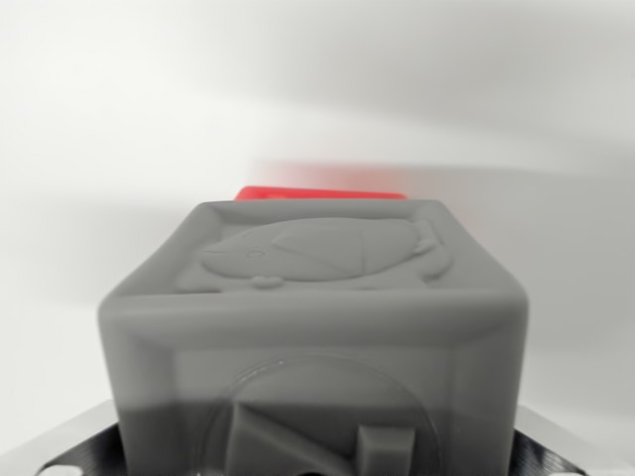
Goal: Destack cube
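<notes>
Very close to the camera, filling the lower middle of the wrist view: a grey cube (313, 327). On its top face, a raised relief of an animal shape inside a raised border; on its near face, a round raised ring with some blocky shapes inside. Just beyond the far edge of the grey cube, partly hidden behind it: a red cube (319, 192), only a thin strip of its top visible. Cannot tell whether the two cubes touch or whether one sits higher than the other.

At the bottom left and bottom right corners, beside the grey cube: dark and metallic parts of the gripper (316, 461), mostly out of the picture. Fingertips not visible, so cannot tell whether the claw is open, closed, or clamped on the grey cube.

Behind everything: a plain white surface (119, 149), blurred, with a soft grey shadow across it and a faint red glow near the red cube.
</notes>
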